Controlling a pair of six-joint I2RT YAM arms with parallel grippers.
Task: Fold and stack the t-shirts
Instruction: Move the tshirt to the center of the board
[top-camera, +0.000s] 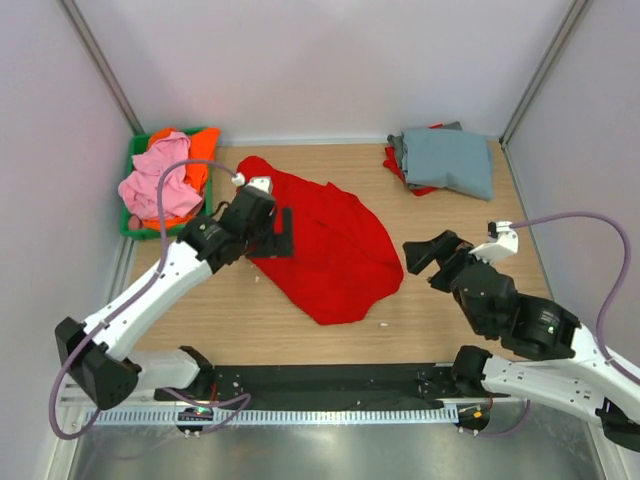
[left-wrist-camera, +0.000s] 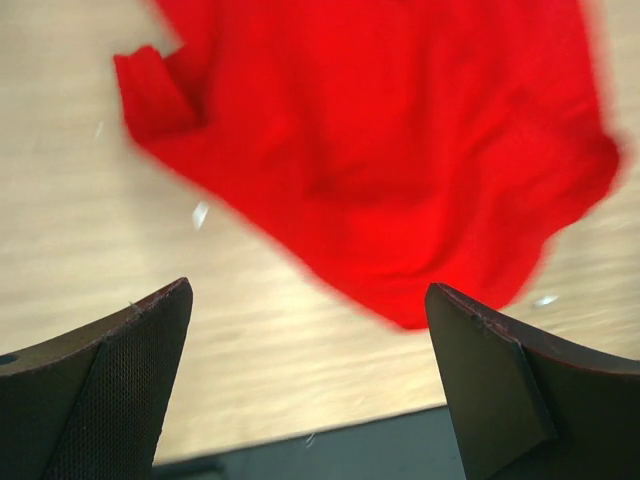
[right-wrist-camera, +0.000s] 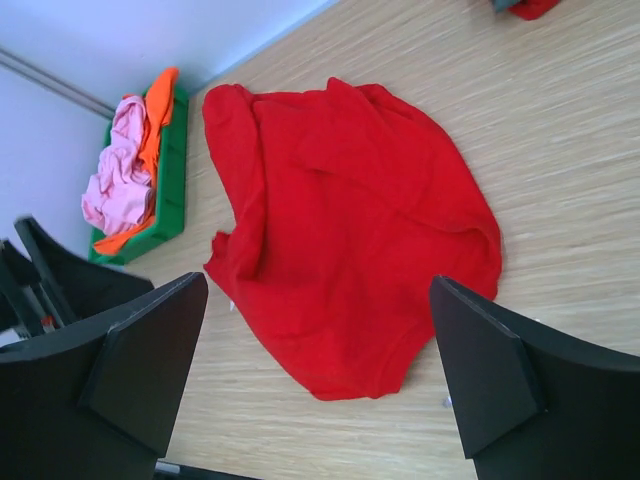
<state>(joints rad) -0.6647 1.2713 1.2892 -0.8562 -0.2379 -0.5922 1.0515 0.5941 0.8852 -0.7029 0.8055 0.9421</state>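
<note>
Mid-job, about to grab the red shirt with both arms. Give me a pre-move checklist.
1. Jaws of left gripper open: ok, wide apart.
2. Jaws of right gripper open, nothing held: ok.
3. Left one over the red t-shirt: ok, above its left side in the top view.
4. Right one over the shirt: not ok, it sits beside the right edge.
5. Shirt spread flat: not ok, bunched with folds.
6. Stack spot ready: ok, grey-blue t-shirt lies folded in the far right corner.

Left arm (top-camera: 150, 290) and right arm (top-camera: 550, 378): white shells, black joints, a lilac cable (top-camera: 590, 214) looping off each; black wedge fingers (left-wrist-camera: 110, 390) with mesh-textured pads
</note>
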